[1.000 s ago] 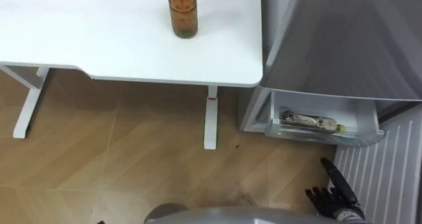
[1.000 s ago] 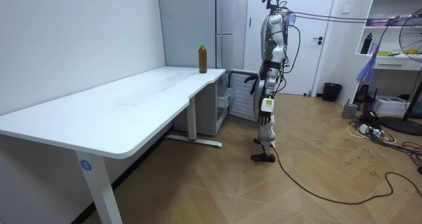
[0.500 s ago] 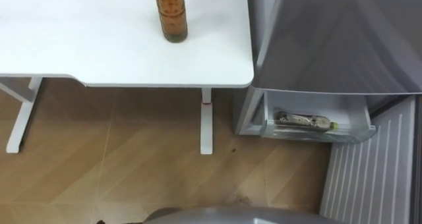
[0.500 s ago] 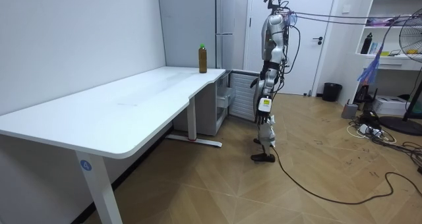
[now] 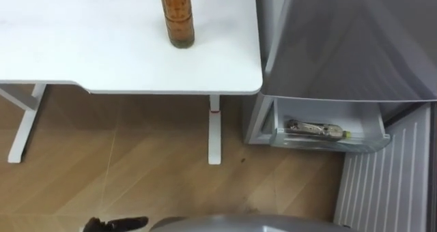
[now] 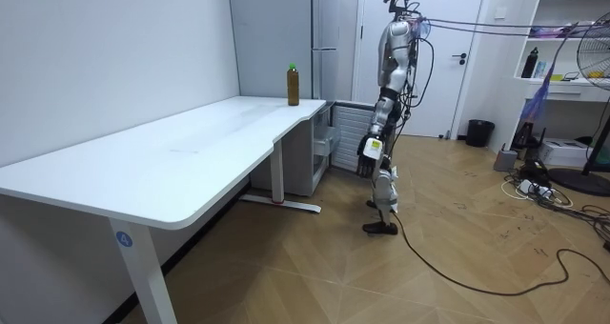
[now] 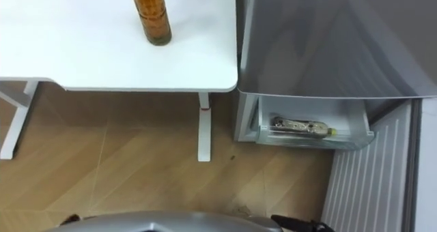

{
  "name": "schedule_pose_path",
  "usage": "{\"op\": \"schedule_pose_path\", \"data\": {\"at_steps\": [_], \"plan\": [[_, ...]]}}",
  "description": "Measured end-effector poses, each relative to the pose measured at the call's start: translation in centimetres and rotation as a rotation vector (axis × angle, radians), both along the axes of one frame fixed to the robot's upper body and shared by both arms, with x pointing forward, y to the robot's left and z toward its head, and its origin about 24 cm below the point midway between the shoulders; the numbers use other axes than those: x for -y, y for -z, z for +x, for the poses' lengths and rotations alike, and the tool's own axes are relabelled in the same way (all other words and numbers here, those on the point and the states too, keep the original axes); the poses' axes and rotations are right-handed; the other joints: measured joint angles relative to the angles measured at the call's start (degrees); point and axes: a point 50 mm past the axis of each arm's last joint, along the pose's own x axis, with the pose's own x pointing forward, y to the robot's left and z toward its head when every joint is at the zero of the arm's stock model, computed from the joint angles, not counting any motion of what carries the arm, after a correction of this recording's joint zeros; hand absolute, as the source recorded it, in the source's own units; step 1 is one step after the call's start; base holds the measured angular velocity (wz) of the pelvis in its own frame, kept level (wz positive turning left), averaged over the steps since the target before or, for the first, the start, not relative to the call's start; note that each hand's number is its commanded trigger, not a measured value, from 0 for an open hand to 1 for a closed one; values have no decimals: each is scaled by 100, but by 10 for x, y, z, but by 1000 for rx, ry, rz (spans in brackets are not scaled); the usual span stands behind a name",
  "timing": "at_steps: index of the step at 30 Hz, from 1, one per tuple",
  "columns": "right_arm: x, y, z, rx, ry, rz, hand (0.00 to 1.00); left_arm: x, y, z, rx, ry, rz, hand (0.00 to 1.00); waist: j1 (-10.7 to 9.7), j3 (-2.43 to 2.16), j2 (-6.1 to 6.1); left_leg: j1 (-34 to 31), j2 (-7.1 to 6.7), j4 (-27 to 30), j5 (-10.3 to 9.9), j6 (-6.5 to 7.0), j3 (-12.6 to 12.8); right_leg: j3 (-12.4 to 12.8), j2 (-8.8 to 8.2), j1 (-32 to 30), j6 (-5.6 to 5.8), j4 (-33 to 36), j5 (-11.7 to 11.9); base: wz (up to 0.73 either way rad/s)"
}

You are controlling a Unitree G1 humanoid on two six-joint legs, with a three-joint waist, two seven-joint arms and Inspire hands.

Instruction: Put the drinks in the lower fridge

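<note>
The left hand (image 5: 113, 224) and right hand (image 7: 300, 225) hold nothing; the bottle (image 5: 177, 17) has its top cut off.

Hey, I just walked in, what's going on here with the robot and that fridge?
The robot stands facing the fridge, whose lower drawer is pulled open. One drink already lies on its side in that drawer. A brown bottle stands upright on the white table, untouched. The left hand and right hand are just in front of the robot's body, away from both.
</note>
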Motion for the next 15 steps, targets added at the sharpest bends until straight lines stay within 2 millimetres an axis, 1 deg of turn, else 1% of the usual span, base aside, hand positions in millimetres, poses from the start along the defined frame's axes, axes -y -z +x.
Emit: {"op": "schedule_pose_path", "data": {"at_steps": [1,2,5,7,8,9,10,11,13,14,15], "plan": [[0,0,0,0,-3,0,0,-6,-6,11,48,-30,34,0,20,10,-17,26,8,-9,-2,-3,36,43,10,1,0,2,0,-13],[0,0,0,0,-7,-2,0,-8,-9,16,70,-40,53,0,27,10,-18,41,16,-11,-6,-9,65,64,16,3,-1,3,1,-18],[0,0,3,14,-30,-12,0,-17,-24,40,176,-61,148,0,-20,10,-12,102,38,-15,-27,-23,110,96,37,22,-4,28,2,-11],[2,-1,5,17,-64,-28,0,-18,-48,73,335,-60,221,0,-26,12,-14,98,50,-14,-35,-28,124,123,51,16,-11,28,7,-2],[2,-1,6,18,-72,-31,0,-19,-52,80,372,-62,237,0,-21,13,-10,108,54,-17,-36,-29,138,130,56,23,-14,29,9,-9],[3,-1,8,24,-96,-38,0,-20,-62,92,430,-67,269,0,-22,11,7,112,61,-22,-39,-35,152,142,65,73,-18,26,12,-5],[3,-1,8,29,-102,-36,0,-20,-74,102,488,-59,307,0,-81,10,8,114,65,-20,-41,-39,142,137,69,80,-18,25,12,0],[3,-1,8,31,-103,-35,0,-20,-80,107,514,-48,329,0,-114,12,11,113,65,-21,-41,-39,141,137,70,79,-18,24,12,0],[3,-2,8,40,-101,-38,0,-19,-100,121,611,-29,402,0,-150,0,13,112,67,-16,-42,-41,147,129,71,79,-20,20,13,0],[3,-2,7,41,-99,-39,0,-19,-105,124,633,-30,416,0,-158,2,27,113,67,-16,-43,-41,148,130,71,79,-21,19,13,0],[4,-2,5,42,-94,-41,0,-19,-109,126,627,1,462,0,-163,-11,17,116,67,-15,-43,-42,158,131,71,80,-23,19,14,0]]}}
